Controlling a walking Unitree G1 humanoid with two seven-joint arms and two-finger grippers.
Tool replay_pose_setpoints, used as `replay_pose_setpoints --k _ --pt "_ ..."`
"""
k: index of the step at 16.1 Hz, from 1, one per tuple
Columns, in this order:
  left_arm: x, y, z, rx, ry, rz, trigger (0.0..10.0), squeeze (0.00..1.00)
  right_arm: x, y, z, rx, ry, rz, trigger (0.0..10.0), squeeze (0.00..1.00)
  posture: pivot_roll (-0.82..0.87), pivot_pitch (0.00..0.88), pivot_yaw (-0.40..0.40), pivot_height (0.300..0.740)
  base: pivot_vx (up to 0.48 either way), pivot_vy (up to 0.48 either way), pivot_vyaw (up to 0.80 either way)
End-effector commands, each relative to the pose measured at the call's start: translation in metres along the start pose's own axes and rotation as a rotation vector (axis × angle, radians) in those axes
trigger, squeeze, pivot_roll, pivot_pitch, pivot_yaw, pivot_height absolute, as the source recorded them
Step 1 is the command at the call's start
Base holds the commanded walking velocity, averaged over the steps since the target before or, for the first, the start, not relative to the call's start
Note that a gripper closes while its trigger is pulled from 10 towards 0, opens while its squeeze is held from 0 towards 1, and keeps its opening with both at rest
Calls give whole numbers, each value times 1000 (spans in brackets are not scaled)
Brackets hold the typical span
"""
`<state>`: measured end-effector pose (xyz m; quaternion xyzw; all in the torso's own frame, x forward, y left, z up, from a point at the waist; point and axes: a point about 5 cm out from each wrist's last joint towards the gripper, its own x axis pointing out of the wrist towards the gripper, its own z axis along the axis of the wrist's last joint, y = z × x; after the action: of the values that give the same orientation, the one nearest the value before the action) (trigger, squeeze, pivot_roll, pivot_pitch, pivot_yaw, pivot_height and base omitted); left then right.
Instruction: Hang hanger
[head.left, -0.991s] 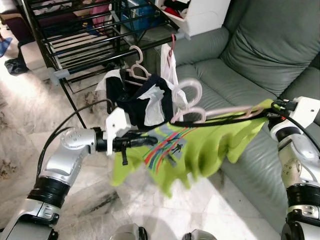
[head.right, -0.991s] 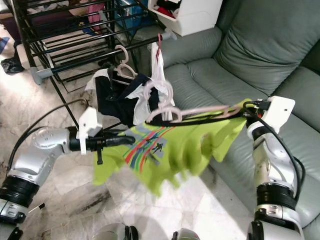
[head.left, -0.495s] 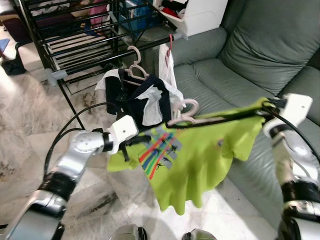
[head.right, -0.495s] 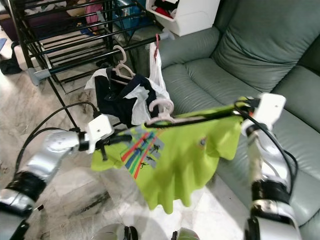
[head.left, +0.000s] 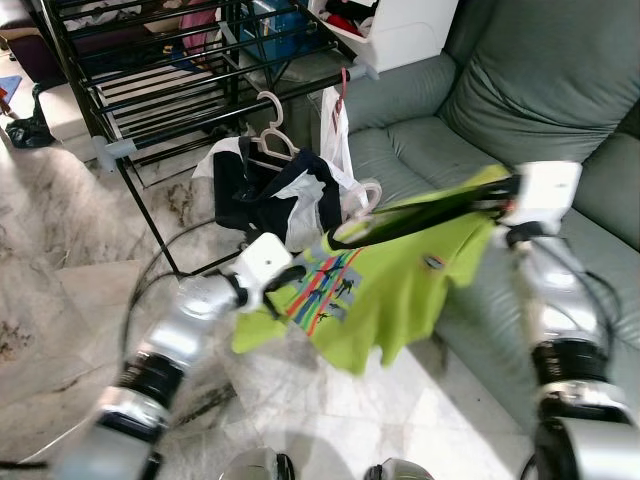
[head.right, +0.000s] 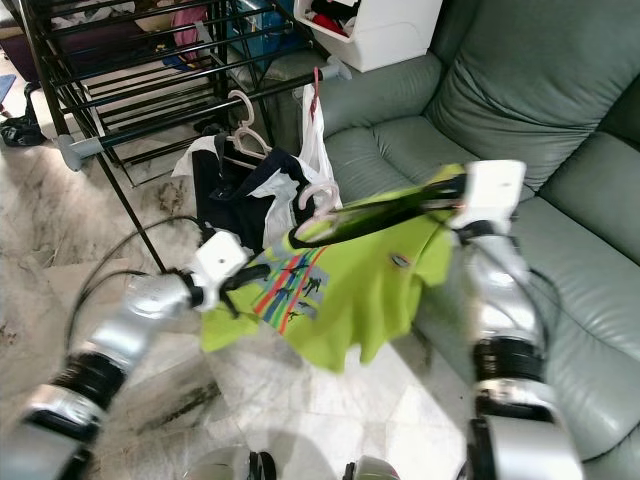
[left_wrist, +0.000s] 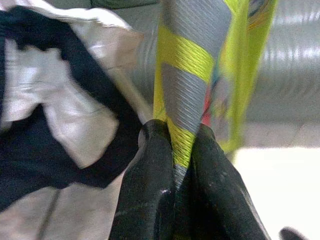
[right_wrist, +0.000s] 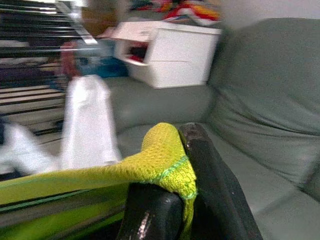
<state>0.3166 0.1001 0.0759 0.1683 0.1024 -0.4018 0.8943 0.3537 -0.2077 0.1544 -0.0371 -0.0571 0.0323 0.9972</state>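
A lime green shirt (head.left: 400, 290) with coloured stripes hangs on a pale pink hanger whose hook (head.left: 368, 195) pokes up at its collar. My left gripper (head.left: 288, 274) is shut on the shirt's upper left part, by the shoulder, and the left wrist view has lime and grey fabric (left_wrist: 182, 100) pinched between the fingers. My right gripper (head.left: 492, 193) is shut on the shirt's right shoulder (right_wrist: 165, 150), up at the hanger's end. The shirt is stretched between both arms, just in front of the black drying rack's rail (head.left: 230, 110).
On the rail hang a pink hanger (head.left: 270, 108) with a navy and white garment (head.left: 265, 195) and a white garment (head.left: 335, 130) on a red hook. A grey-green sofa (head.left: 500, 90) stands on the right, a white box (head.left: 395, 30) behind, and marble floor (head.left: 60, 250) lies below.
The left arm has moved down and the right arm up, carrying the shirt and hanger closer to the rack rail. The right gripper rose and swung left; the shirt now hangs shorter and more bunched.
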Motion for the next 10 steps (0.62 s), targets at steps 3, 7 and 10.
replay_pose_setpoints --k 3,7,10 --pt "6 -3 7 -29 -21 56 0 0 9 22 9 -25 -17 107 0 0 -40 1 14 740 0 0 0" --pt "17 5 16 -124 -51 297 0 0 -14 67 -24 -115 130 420 0 0 -48 0 18 740 0 0 0" --pt "15 14 16 -186 -49 394 0 0 -25 83 -31 -117 163 539 0 0 -46 0 18 740 0 0 0"
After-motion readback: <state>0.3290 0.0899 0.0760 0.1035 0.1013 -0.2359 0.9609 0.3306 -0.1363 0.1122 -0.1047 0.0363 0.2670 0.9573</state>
